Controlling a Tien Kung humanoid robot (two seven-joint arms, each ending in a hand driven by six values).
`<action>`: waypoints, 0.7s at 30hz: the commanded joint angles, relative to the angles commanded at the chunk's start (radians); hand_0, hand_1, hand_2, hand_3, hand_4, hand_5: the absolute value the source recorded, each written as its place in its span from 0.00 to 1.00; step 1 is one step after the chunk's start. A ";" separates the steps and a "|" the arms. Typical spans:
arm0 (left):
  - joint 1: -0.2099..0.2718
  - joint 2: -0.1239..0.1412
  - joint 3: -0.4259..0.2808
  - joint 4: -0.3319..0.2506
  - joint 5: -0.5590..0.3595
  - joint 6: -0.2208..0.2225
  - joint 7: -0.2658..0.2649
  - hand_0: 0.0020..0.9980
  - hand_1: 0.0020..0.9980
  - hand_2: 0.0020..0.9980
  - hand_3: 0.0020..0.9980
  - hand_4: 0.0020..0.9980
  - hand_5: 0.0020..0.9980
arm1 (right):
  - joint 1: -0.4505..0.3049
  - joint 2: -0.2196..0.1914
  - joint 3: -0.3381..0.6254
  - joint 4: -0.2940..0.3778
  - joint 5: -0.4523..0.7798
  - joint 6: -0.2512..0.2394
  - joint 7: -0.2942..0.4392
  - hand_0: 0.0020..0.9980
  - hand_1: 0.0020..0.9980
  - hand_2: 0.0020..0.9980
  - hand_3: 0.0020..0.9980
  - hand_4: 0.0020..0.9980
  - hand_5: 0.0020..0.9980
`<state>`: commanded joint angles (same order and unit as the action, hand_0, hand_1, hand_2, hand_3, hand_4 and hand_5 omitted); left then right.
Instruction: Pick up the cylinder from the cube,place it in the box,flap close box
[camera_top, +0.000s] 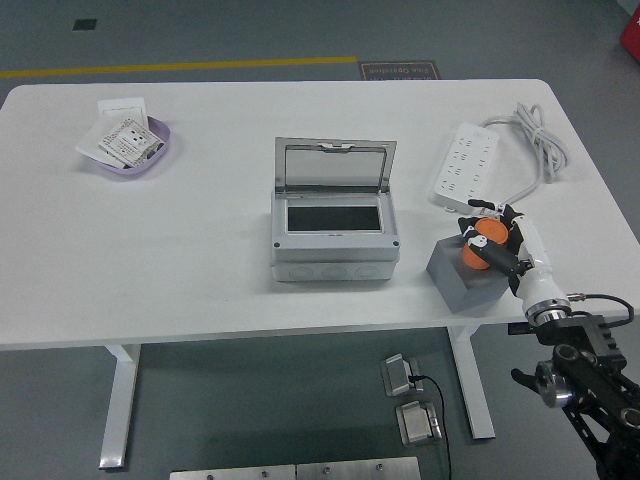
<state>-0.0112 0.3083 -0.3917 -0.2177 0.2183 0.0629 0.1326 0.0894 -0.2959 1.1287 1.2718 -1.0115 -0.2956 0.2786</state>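
So the white tabletop (200, 260) takes up most of the head view. In the middle of it sits the grey box (334, 232), its clear flap lid (333, 166) tipped up at the back, so the dark inside is open to see and nothing shows in there. Off to the right there's a white power strip (468, 165) with its cable looping toward the far right corner. Far left there's a little purple bowl (133, 153) stuffed with printed white packets (124, 141), and a white card sits just behind it.

Near the right front edge is the grey cube (462, 271), and the orange cylinder (482, 243) is on top of it. The right hand (497, 243) comes in from the lower right corner, and its fingers (499, 259) are curled around the cylinder from the right side, black tips touching it above and below. Can't honestly tell if the cylinder is touching the cube's top or lifted just clear of it.
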 joint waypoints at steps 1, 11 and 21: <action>0.000 0.000 -0.001 0.000 0.000 0.000 0.000 0.63 0.65 0.60 0.62 0.65 0.16 | 0.000 0.000 -0.001 0.001 -0.002 -0.003 -0.001 0.70 0.52 0.47 0.50 0.29 0.00; -0.001 0.005 -0.012 -0.001 0.008 0.000 0.000 0.63 0.65 0.61 0.62 0.65 0.16 | 0.002 0.001 -0.011 0.004 -0.033 -0.019 -0.010 0.53 0.42 0.42 0.40 0.12 0.00; -0.001 0.005 -0.003 0.000 0.005 0.000 -0.001 0.63 0.65 0.61 0.62 0.65 0.16 | 0.008 -0.004 -0.015 0.017 -0.050 -0.025 -0.016 0.39 0.26 0.33 0.32 0.00 0.00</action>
<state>-0.0118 0.3132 -0.3948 -0.2179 0.2233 0.0627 0.1321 0.0970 -0.2997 1.1140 1.2889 -1.0613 -0.3201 0.2626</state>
